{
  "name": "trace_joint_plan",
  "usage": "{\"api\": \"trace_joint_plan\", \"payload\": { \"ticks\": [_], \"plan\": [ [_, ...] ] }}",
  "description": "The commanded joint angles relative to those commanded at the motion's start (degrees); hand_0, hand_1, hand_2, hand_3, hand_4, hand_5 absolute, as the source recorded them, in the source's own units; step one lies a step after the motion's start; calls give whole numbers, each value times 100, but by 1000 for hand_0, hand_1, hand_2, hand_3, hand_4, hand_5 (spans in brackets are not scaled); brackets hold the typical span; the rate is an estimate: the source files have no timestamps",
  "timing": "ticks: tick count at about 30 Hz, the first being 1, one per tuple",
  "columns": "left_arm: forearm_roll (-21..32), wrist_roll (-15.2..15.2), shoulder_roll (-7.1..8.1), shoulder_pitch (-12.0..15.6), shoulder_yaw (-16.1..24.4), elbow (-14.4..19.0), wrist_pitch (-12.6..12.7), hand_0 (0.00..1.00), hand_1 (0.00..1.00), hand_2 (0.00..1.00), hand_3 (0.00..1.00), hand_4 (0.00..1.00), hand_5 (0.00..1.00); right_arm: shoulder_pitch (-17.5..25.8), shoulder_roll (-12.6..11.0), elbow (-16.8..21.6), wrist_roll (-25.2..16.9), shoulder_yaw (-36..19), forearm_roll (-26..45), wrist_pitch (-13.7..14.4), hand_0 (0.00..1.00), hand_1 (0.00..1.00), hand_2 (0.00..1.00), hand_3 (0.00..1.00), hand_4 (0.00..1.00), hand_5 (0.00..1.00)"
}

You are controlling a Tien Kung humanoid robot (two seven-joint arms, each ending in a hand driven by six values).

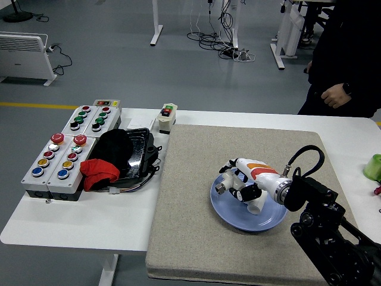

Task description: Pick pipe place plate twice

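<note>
A blue plate [225, 210] lies on the grey mat [190, 179] right of centre. A white pipe fitting [258, 206] rests in the plate, partly covered by my right hand [233, 186]. That hand, white with orange marks and black fingers [249, 192], hangs over the plate's left half just above the fitting. Its fingers are loosely spread and hold a second white pipe fitting with a metal end. Its black arm comes in from the lower right. My left arm does not show.
Button boxes [59, 156] and a black tray [138, 154] holding black and red cloth [98, 171] sit on the left. A small switch box [166, 117] stands at the back. A green object [373, 167] is at the right edge. A person's hand [332, 95] hangs beyond the far right.
</note>
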State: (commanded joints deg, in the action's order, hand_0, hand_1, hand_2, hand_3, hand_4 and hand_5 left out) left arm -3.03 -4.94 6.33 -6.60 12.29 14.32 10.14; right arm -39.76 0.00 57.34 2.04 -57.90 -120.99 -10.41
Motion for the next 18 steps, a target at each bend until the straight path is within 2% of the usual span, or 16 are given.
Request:
{"api": "trace_joint_plan", "payload": {
  "ticks": [4,5,12,15,18],
  "plan": [
    [0,-1,0,2,-1,0,-2,623,586,518,588,266,998,10,0,-46,-90,35,-54,-50,973,914,998,998,775,225],
    [-1,-2,0,2,-1,0,-3,623,586,518,588,267,998,11,0,-49,-96,36,-53,-53,998,953,998,998,830,252],
    [-38,-14,-8,14,22,1,0,623,587,519,588,266,998,34,0,-16,-161,-4,-107,-124,998,960,998,998,850,260],
    [-53,-17,-9,21,33,0,2,623,587,519,588,266,998,80,0,63,-170,-153,-120,-69,998,960,998,998,850,260],
    [-75,-20,-9,28,43,-1,3,623,587,518,588,265,998,164,-9,229,-220,-431,-69,109,998,953,998,998,844,266]
  ]
}}
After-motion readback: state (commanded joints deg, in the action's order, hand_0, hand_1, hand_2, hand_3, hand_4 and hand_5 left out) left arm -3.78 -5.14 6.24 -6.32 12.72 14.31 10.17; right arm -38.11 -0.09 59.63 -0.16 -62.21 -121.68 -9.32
